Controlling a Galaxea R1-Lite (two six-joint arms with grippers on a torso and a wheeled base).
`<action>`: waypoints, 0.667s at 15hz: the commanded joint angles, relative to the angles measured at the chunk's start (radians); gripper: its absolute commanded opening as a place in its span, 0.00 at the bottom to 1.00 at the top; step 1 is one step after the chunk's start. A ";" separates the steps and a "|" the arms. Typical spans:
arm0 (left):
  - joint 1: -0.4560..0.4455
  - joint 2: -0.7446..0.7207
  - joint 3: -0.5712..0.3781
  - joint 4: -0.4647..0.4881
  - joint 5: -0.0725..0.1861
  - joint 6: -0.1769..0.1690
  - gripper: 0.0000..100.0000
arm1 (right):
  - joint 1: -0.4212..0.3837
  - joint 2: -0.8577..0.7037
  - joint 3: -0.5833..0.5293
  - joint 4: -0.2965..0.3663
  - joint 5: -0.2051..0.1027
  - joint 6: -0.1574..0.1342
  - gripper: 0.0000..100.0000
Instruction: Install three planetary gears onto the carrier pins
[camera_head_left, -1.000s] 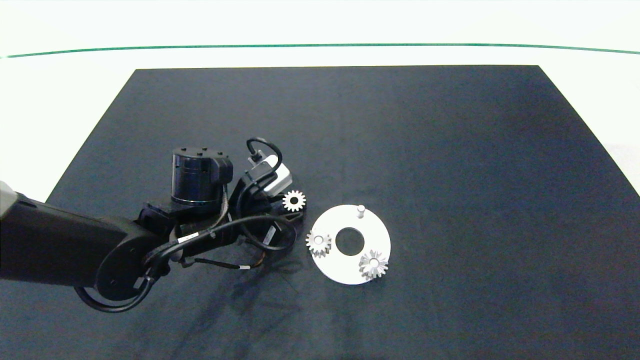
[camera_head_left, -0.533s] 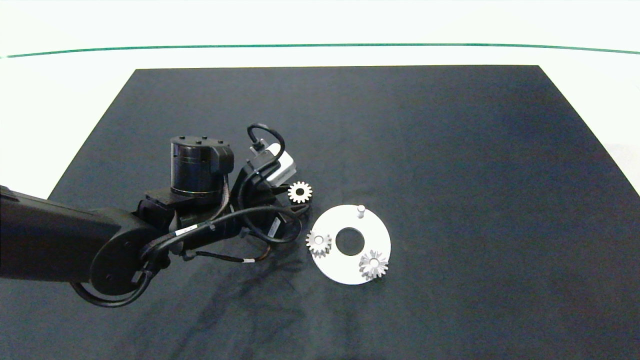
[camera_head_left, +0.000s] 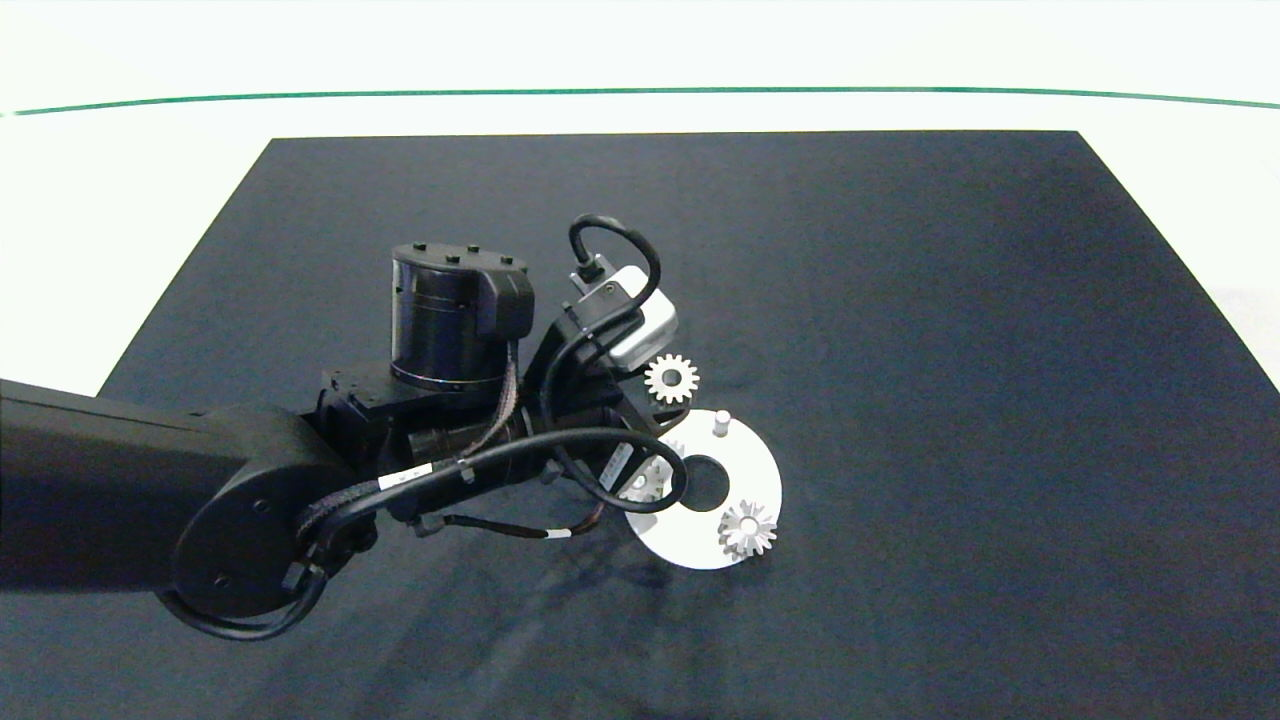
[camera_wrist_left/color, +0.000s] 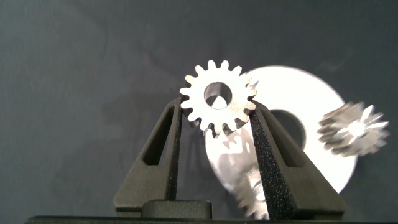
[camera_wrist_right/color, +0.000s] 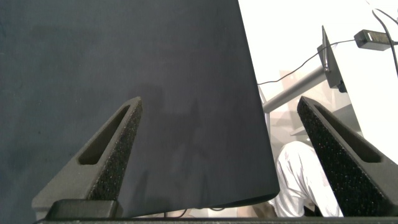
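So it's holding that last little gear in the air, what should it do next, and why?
Probably carry the gear a bit further over the disc until its hole sits above the bare pin, then lower it. The left gripper has its jaws shut on the gear, and two other gears look already seated.

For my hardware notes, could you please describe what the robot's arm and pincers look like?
The left arm is dark and bulky, with a black cylindrical joint, looping black cables and a white-grey camera block. The left pincer and right pincer each have two dark grey wedge-shaped fingers, slotted, faced with black foam.
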 joint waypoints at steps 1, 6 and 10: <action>-0.052 0.023 -0.004 -0.003 0.025 0.003 0.00 | 0.000 -0.002 -0.001 0.003 -0.003 -0.002 1.00; -0.101 0.060 -0.021 -0.005 0.050 0.003 0.00 | 0.000 -0.002 -0.001 0.003 -0.003 -0.002 1.00; -0.109 0.095 -0.056 -0.003 0.056 0.003 0.00 | 0.000 -0.002 -0.001 0.003 0.001 -0.002 1.00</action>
